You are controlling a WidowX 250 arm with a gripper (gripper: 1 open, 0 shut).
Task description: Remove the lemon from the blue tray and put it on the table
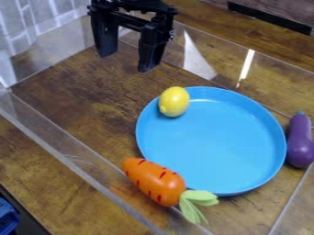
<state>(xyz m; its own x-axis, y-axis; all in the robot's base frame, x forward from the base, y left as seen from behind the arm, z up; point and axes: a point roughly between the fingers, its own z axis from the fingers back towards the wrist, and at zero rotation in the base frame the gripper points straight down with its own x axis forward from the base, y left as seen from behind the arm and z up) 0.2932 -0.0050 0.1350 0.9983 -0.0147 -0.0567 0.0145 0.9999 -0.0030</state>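
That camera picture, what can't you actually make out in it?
- Eggplant: cut off by the right edge.
- Carrot: its underside is hidden, so whether it touches the blue tray rim is unclear.
- Gripper: open, but its arm is cut off by the top edge.
- Lemon: its contact with the tray is hidden beneath it.

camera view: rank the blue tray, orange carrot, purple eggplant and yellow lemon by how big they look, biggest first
1. The round blue plastic tray, by far the largest.
2. The orange toy carrot with green leaves, though it sits nearest the camera.
3. The purple toy eggplant, partly cut off at the frame edge, so unsure against the carrot.
4. The small yellow oval lemon.
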